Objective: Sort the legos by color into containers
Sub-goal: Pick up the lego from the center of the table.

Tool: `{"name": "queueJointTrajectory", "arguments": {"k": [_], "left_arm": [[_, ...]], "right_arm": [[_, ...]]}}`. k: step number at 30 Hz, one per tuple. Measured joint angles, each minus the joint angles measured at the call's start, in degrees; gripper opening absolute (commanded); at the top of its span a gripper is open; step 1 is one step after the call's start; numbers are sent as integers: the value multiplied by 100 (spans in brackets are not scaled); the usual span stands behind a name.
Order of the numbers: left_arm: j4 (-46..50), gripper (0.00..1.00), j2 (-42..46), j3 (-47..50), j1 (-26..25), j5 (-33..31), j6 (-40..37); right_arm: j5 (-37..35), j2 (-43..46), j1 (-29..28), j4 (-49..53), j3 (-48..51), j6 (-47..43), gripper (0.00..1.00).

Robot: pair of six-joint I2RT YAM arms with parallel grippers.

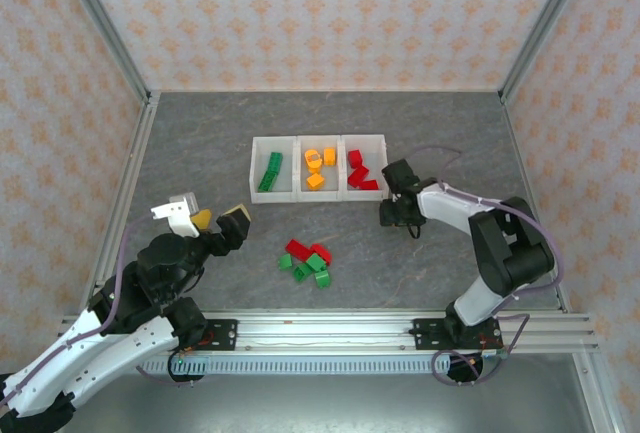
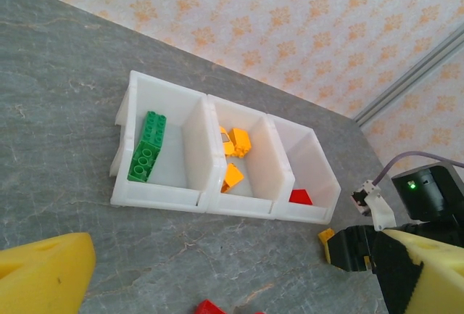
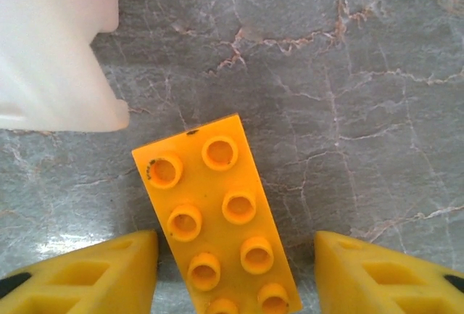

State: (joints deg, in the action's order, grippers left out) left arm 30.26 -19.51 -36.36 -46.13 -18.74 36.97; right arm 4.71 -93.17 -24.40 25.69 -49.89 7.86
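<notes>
On the grey surface (image 1: 200, 143) the containers (image 1: 318, 193) stand in a joined row, holding green bricks (image 1: 270, 171) at one end, orange-yellow in the middle and red at the end nearest the right arm. In front of the row the left end effector (image 1: 218, 221) hangs wide open and empty. Beside the red end, the right end effector (image 3: 235, 245) straddles a flat orange-yellow brick (image 3: 217, 212), unclenched, with a gap on both sides. Loose red and green legos (image 1: 308, 261) lie before the row.

White-and-black arms (image 1: 455, 208); yellow fingers (image 3: 87, 274)
</notes>
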Motion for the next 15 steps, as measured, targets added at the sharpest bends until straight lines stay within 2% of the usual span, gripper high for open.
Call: {"name": "queueJointTrajectory", "arguments": {"k": [5,11,15], "left_arm": [[2,99,-35,11,0,-26,0],[0,99,-37,11,0,-87,0],[0,99,-39,11,0,-114,0]], "right_arm": [[-162,-236,-153,199,-269,-46,48],[-372,-485,-330,400,-507,-175,51],[-455,-562,-413,459,-588,-245,41]]}}
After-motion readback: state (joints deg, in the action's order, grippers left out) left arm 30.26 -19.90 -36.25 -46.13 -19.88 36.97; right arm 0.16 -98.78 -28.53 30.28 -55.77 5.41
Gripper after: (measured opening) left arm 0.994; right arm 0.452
